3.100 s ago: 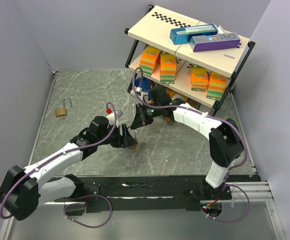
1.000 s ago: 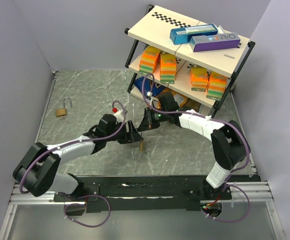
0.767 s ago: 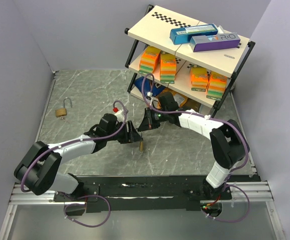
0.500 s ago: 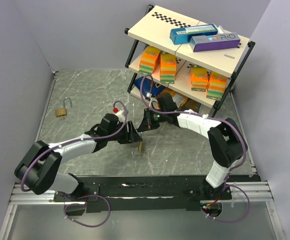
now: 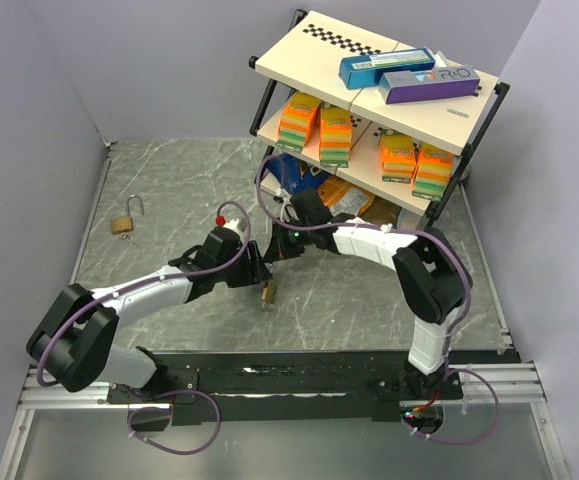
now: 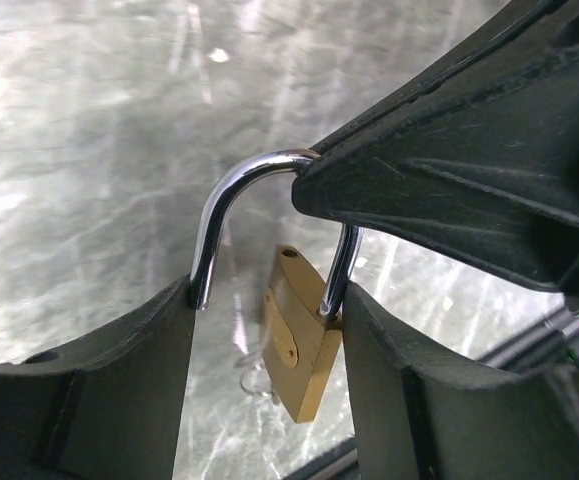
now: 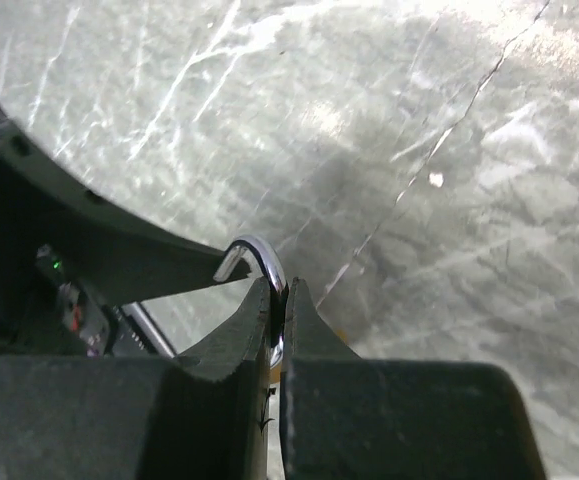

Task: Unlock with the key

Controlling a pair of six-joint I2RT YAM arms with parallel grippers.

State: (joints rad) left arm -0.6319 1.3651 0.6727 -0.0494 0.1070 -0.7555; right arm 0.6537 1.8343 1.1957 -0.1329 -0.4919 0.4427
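Note:
A brass padlock [image 5: 267, 293] with a silver shackle [image 6: 231, 188] hangs just above the table between both grippers. Its shackle is open and the brass body [image 6: 301, 335] is swung aside. My left gripper [image 6: 269, 300] grips the shackle's two legs between its fingers; in the top view it [image 5: 256, 275] is just left of the lock. My right gripper [image 7: 279, 297] is shut on the top of the shackle [image 7: 266, 262] and reaches in from the right [image 5: 273, 256]. A blurred wire ring [image 6: 254, 377] hangs under the body. The key itself is hidden.
A second brass padlock [image 5: 125, 220] with its shackle open lies at the far left of the table. A shelf rack [image 5: 389, 110] with orange boxes and snack bags stands at the back right, close behind my right arm.
Both grippers and the padlock have come down a little. The left gripper has closed a little more; the right is still shut.

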